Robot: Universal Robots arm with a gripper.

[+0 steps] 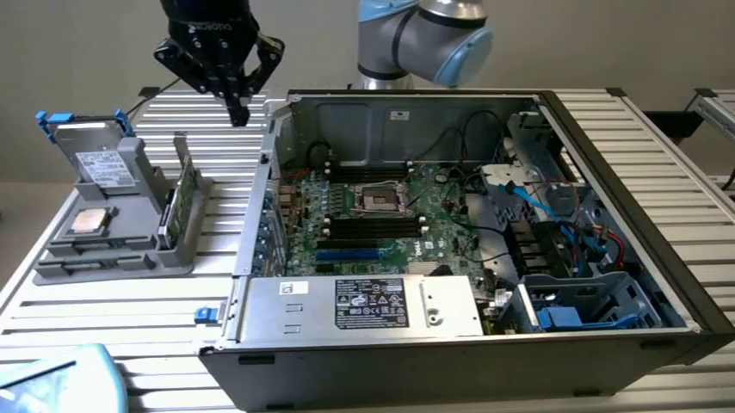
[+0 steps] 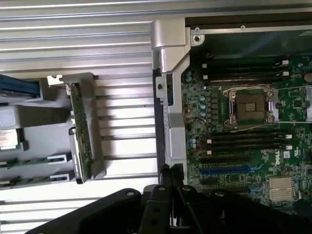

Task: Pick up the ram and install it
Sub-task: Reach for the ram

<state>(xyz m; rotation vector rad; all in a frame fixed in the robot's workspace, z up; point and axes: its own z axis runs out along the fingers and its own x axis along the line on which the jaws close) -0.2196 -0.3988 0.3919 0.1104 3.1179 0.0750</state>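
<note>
While the gripper (image 1: 239, 116) hangs above the slatted table (image 1: 69, 310), its two fingers are clenched together with nothing between them. In the wrist view the joined fingertips (image 2: 170, 171) lie over the side wall of the open computer case (image 1: 460, 353), partway along it.

Below the tool and towards the exterior view's left, the ram (image 1: 182, 176) stands on its long edge in a slot of the grey holder (image 1: 115, 258), well apart from the fingers and untouched. Farther from the tool on the same holder, a square silver processor chip (image 1: 92, 221) lies flat.

On the other side of the tool, inside the case, the motherboard (image 1: 379, 237) lies flat. Its processor socket (image 1: 377, 200) sits between two groups of long black memory slots (image 1: 367, 228); these appear empty, though the view is not clear enough to confirm. Farthest from the tool, a metal power supply (image 1: 367, 305) occupies the near wall of the case.
</note>
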